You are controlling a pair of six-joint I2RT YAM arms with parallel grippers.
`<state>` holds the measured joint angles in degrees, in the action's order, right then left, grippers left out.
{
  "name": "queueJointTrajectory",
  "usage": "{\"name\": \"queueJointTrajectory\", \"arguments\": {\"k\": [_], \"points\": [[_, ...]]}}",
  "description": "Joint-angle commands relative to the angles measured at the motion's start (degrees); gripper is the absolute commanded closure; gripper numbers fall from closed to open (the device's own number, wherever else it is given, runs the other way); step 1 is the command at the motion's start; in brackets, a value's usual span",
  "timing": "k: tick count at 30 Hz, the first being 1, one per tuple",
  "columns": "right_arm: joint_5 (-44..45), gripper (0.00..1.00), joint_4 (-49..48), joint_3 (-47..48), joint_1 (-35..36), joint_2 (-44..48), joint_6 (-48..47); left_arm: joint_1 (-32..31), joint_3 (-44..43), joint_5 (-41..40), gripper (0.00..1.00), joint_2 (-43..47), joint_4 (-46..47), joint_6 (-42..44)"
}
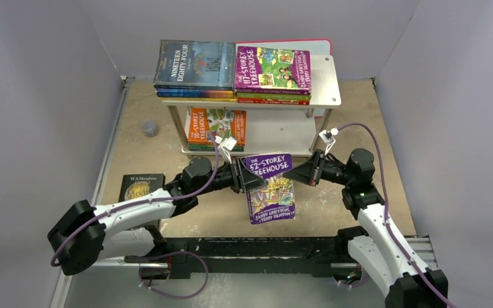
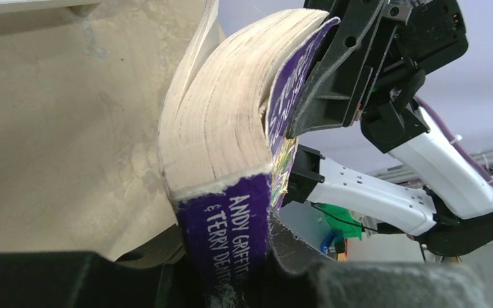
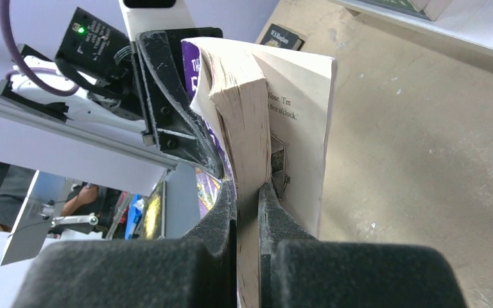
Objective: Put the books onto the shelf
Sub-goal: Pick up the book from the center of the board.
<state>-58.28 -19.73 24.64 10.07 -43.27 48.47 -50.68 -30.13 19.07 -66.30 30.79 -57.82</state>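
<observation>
A purple "52-Storey Treehouse" book [image 1: 268, 168] hangs in the air in front of the shelf [image 1: 325, 85], held from both sides, its front cover facing up. My left gripper [image 1: 249, 178] is shut on its spine [image 2: 228, 231]. My right gripper [image 1: 295, 173] is shut on part of the page block [image 3: 244, 122] at the opposite edge, and a loose leaf stands free beside it. "Nineteen Eighty-Four" [image 1: 194, 64] and a purple "Treehouse" book [image 1: 273, 67] top two stacks on the upper board. An orange "Treehouse" book [image 1: 216, 126] lies on the lower tier. A black book [image 1: 140, 187] rests on the table at the left.
A small grey cap [image 1: 149, 128] sits on the tabletop left of the shelf. Grey walls close in the left, right and back sides. A pink-edged white board [image 1: 318, 43] stands behind the shelf. A black rail [image 1: 244, 247] runs along the near edge.
</observation>
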Motion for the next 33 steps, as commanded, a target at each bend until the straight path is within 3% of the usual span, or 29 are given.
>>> {"name": "queueJointTrajectory", "arguments": {"k": [1,3,8,9,15,20,26,33], "points": [[3.3,0.94,0.2,4.8,1.7,-1.4,-2.3,-0.3,-2.4,-7.7,1.0,5.2,-4.9,4.7],[5.1,0.82,1.3,5.4,2.0,-2.8,-3.4,-0.2,-2.0,-12.8,1.0,7.9,-7.5,4.9],[11.5,0.37,-0.6,5.2,4.0,-3.6,-1.8,0.0,-0.7,-29.3,1.0,16.8,-13.0,2.8],[13.1,0.33,-1.2,5.1,4.4,-3.2,-1.3,0.0,-0.8,-33.2,1.0,18.7,-15.1,2.3],[18.5,0.22,-7.9,3.9,6.2,-3.5,5.9,0.1,-0.9,-47.4,1.0,27.9,-21.3,-3.3],[24.4,0.2,-12.2,1.8,9.5,-3.9,14.1,0.0,-3.3,-51.5,1.0,29.3,-23.9,-9.4],[33.7,0.2,-11.9,1.0,14.9,-3.3,22.0,0.0,-2.9,-57.2,1.0,29.1,-22.4,-16.9],[42.5,0.18,-10.6,2.6,22.1,-5.9,28.5,0.0,-0.6,-61.3,1.0,27.3,-12.8,-24.3]]}}
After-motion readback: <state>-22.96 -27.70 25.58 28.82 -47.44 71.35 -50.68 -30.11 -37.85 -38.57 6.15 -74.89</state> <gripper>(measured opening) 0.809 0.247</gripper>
